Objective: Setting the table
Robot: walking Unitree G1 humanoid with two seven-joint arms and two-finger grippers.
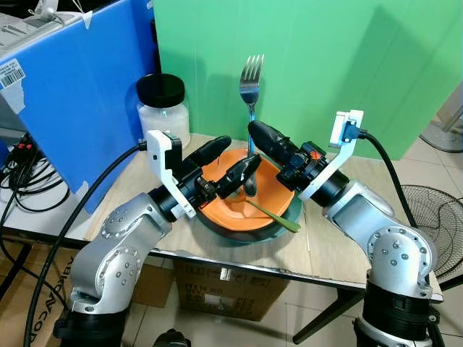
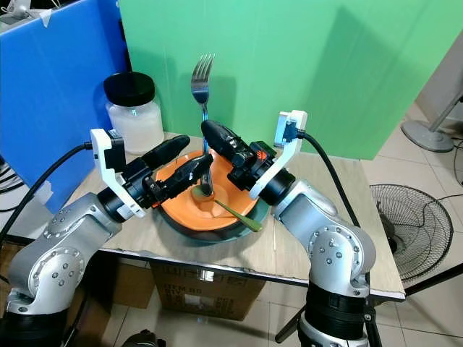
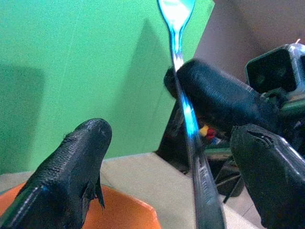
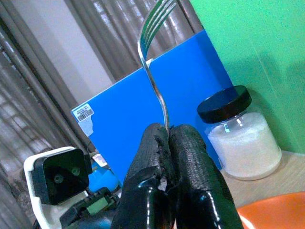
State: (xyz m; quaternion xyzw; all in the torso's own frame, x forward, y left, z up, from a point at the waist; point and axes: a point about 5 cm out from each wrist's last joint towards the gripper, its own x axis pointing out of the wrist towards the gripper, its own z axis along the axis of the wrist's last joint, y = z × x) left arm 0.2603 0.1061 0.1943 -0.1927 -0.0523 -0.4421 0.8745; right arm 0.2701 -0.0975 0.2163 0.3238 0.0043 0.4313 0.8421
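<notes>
right gripper (image 1: 255,130), frame centre: clamped on upright fork (image 1: 251,79) | left gripper (image 1: 235,157): fingers apart, seemingly over orange plate (image 1: 269,202)

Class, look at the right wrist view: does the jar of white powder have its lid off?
No: the jar wears its black lid on top.

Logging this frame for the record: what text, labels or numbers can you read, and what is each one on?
Nothing reads in full.
"ITEM NO" (uncertain): faint print on the cardboard box under the table.
Barcode label on the blue board: bars and digits too small to read.
Jar, fork, orange plate: no text.
</notes>
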